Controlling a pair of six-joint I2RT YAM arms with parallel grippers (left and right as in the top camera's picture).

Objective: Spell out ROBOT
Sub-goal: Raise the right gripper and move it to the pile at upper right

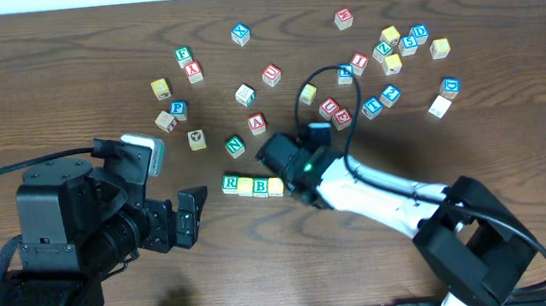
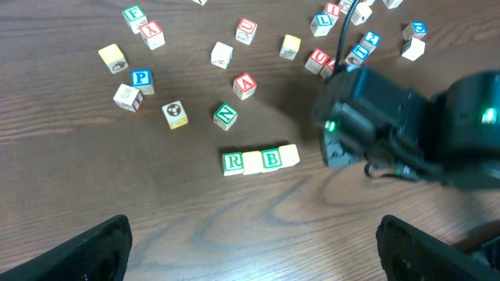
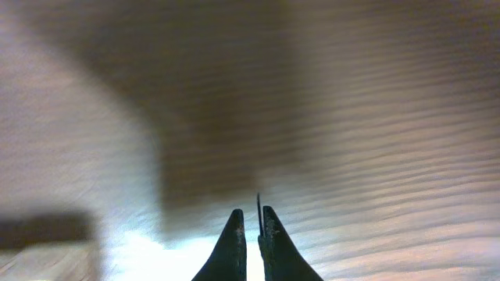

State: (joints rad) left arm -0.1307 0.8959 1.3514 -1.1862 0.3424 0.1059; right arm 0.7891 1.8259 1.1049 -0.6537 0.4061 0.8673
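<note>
We found a row of four small wooden letter cubes near the middle of the dark brown wooden surface (image 1: 62, 53), lying side against side. In the left wrist view it ran, from left to right:

- the white cube with a green R (image 2: 233, 163)
- a pale cube with a top we could not read (image 2: 252, 162)
- the white cube with a green B (image 2: 271, 159)
- a pale yellow cube (image 2: 289, 154), whose letter we also could not make out

The white-and-black right arm (image 1: 377, 191) reached in from the lower right of the overhead view. Its black wrist housing, with a green light on it, stood just beside the yellow end of the row. The right tool (image 3: 251, 226) was closed. In its own camera the two dark fingers stood almost together, with only a thin slit between them and nothing held there, over blurred wood grain. We could not tell whether it touched the yellow cube.

The left tool (image 2: 251, 234) was spread wide and carried nothing. Its two dark fingers sat at the bottom corners of its own view, on the near side of the row and apart from it.

The other cubes lay loose beyond the row. The cube with a green N (image 2: 226, 116) was closest, with the cube with a red A (image 2: 244, 85) just behind it. The cube with a blue P (image 2: 141, 79) lay off to the left and the cube with a red U (image 2: 247, 30) farther back. More cubes were scattered behind the right arm.
</note>
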